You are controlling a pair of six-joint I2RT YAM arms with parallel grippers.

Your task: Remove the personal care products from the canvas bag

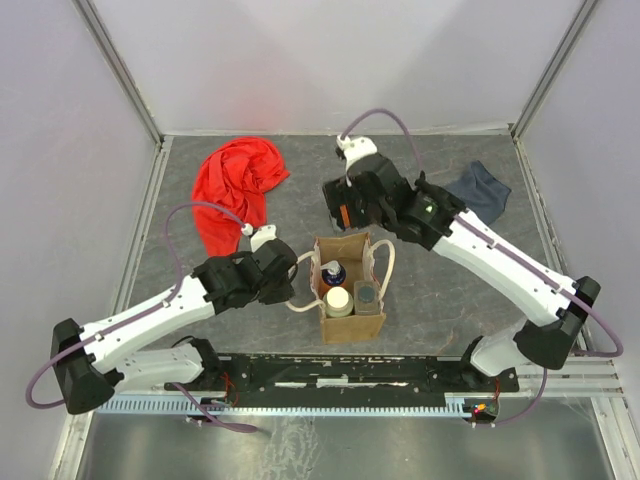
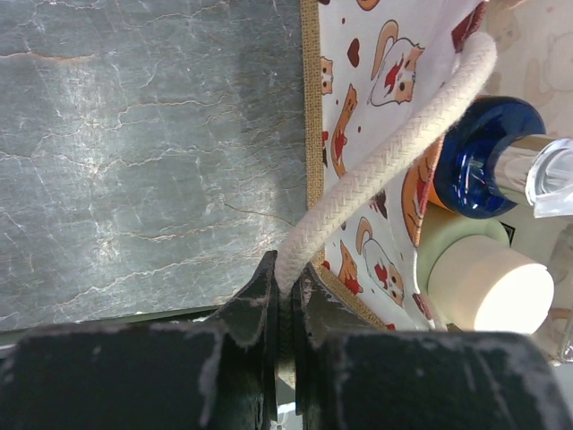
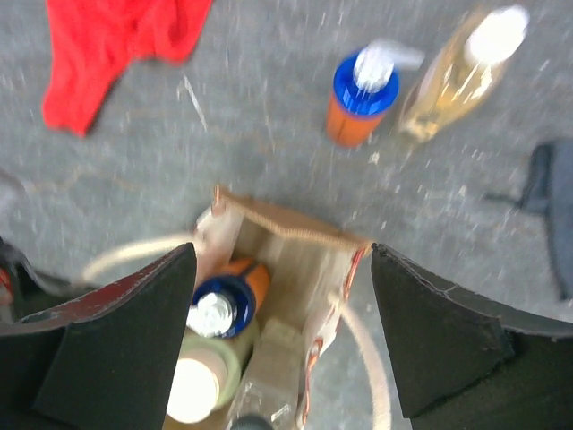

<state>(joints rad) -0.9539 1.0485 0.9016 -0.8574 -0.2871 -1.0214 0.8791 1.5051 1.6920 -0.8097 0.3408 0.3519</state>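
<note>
A red cloth (image 1: 238,185) lies far left on the counter (image 1: 440,300). The left jaws pinch the cream handle (image 2: 385,161) of the canvas bag (image 1: 350,328), which stands mid-counter. It holds an orange blue-topped bottle (image 1: 333,272), a beige white-capped bottle (image 1: 339,300) and a clear dark-capped bottle (image 1: 367,296). The right jaws hang spread wide above it. Beyond, a second orange bottle (image 3: 358,98) and the slim amber bottle (image 3: 461,67) stand outside.

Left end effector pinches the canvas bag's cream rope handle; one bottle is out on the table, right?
No, two: an orange blue-topped pump bottle and a slim clear amber bottle, per the right wrist view. The rest is right.
</note>
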